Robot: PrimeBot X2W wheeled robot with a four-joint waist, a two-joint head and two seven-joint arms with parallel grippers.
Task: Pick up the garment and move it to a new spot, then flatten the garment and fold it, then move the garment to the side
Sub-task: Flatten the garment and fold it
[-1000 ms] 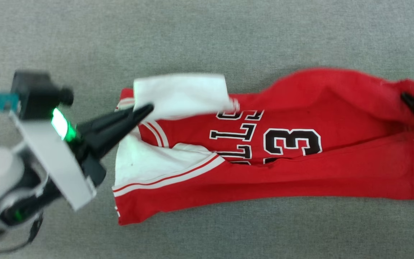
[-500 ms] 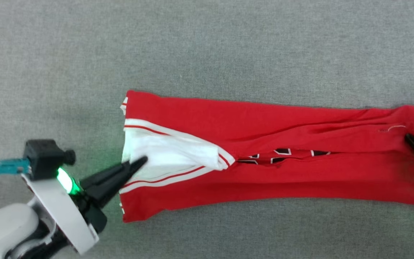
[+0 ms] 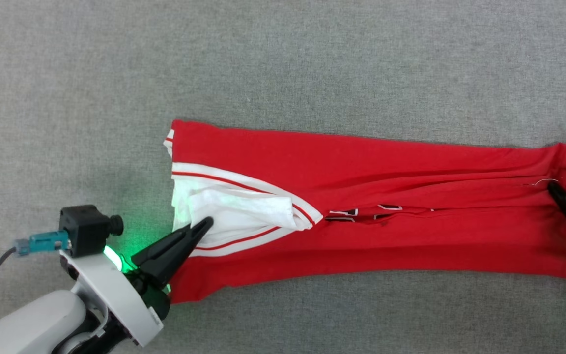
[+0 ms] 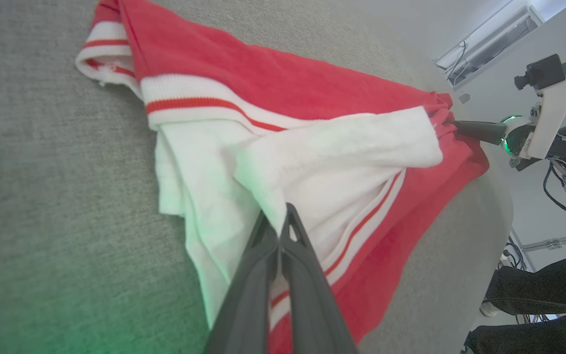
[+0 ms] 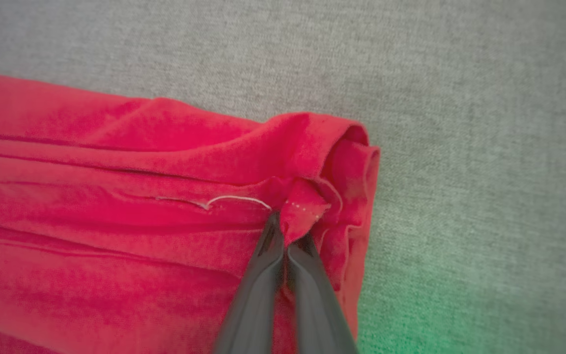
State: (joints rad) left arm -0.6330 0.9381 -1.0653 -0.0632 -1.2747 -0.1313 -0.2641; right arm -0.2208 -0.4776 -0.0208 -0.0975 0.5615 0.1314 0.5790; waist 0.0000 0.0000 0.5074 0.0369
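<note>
The garment (image 3: 361, 216), a red jersey with white sleeves and striped trim, lies folded lengthwise into a long band on the grey surface. Only slivers of its black lettering (image 3: 366, 212) peek from the central fold. My left gripper (image 3: 207, 222) is shut on the white sleeve (image 4: 312, 162) at the garment's left end; in the left wrist view the gripper (image 4: 283, 209) pinches the sleeve cloth. My right gripper (image 3: 553, 187) is shut on the red hem corner (image 5: 302, 209) at the right end, where the gripper (image 5: 283, 221) bites a bunched fold.
Grey fabric surface (image 3: 283, 59) extends on all sides of the garment. In the left wrist view the surface edge (image 4: 499, 206) falls away at the right, with my right arm (image 4: 538, 132) and cables beyond it.
The far side of the garment came down to the middle, meeting the near side's fold, hiding the lettering and number. Both grippers dropped towards me and now rest low at the band's ends.
</note>
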